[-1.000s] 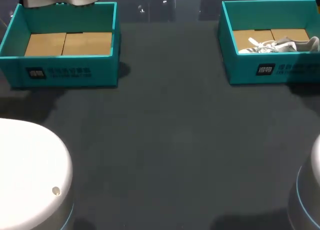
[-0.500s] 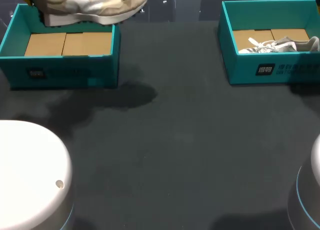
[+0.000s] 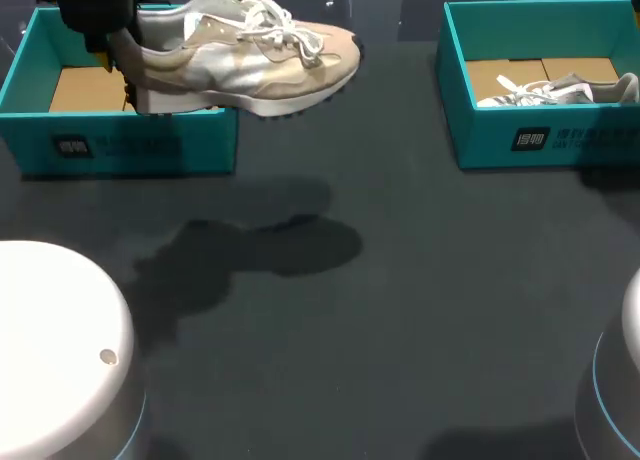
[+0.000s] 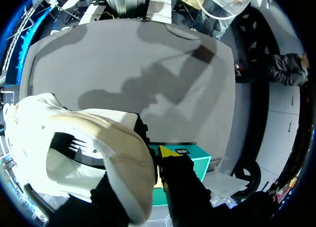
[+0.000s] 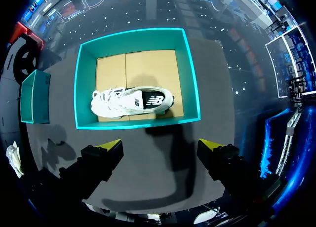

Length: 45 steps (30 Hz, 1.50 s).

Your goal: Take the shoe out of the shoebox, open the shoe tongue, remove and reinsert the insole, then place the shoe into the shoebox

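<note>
- Left gripper (image 4: 144,164) pinches the beige shoe (image 3: 250,65) by its heel, and it hangs above the left shoebox (image 3: 130,145), toe out past that box's right wall
- Right gripper (image 5: 160,145), fingers spread wide, hovers well right of the left shoebox, over a second box (image 5: 136,34) holding a white shoe (image 5: 131,101)

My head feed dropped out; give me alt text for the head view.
The left pincer holds a beige shoe by its heel in the air by the left box, casting a shadow on the table. A white shoe lies in the right box.
</note>
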{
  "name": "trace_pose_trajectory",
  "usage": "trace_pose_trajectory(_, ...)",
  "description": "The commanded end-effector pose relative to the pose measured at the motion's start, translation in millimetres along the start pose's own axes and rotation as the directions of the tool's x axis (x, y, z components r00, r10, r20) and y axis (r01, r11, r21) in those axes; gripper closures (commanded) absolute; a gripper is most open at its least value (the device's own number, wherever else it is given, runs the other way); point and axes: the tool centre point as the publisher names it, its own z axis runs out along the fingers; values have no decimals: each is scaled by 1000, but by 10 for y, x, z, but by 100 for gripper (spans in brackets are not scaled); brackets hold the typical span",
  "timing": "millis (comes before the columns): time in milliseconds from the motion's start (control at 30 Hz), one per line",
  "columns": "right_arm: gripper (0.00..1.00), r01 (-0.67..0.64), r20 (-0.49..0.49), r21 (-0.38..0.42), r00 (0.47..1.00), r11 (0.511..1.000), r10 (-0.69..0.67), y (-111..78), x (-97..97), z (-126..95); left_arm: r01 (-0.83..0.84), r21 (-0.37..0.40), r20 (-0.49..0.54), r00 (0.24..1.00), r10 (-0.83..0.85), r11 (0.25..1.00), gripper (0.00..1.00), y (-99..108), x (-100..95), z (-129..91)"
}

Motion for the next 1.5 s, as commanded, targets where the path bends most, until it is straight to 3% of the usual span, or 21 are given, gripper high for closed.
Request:
trace_pose_trajectory(33,0,-1,1,0,1000,1000,1,-3,2,-3,-9,-128,-2,1000,9,992,100,-265,-81,-1)
trace_pose_trajectory(467,0,-1,1,0,1000,1000,1,-3,2,-3,-9,-128,-2,1000,9,992,100,-265,-81,-1)
trace_pose_trajectory(533,0,-1,1,0,1000,1000,1,-3,2,-3,-35,-107,3,999,36,994,100,-434,-117,77)
trace_pose_trajectory(833,0,-1,1,0,1000,1000,1,-3,2,-3,-38,-91,-36,999,34,995,100,-1052,-602,497)
trace_pose_trajectory(1100,0,-1,1,0,1000,1000,1,-3,2,-3,-23,-57,-45,999,21,998,100,-1192,-959,856)
trace_pose_trajectory(1500,0,-1,1,0,1000,1000,1,-3,2,-3,21,-29,-80,996,-23,999,100,-1295,-1269,1393)
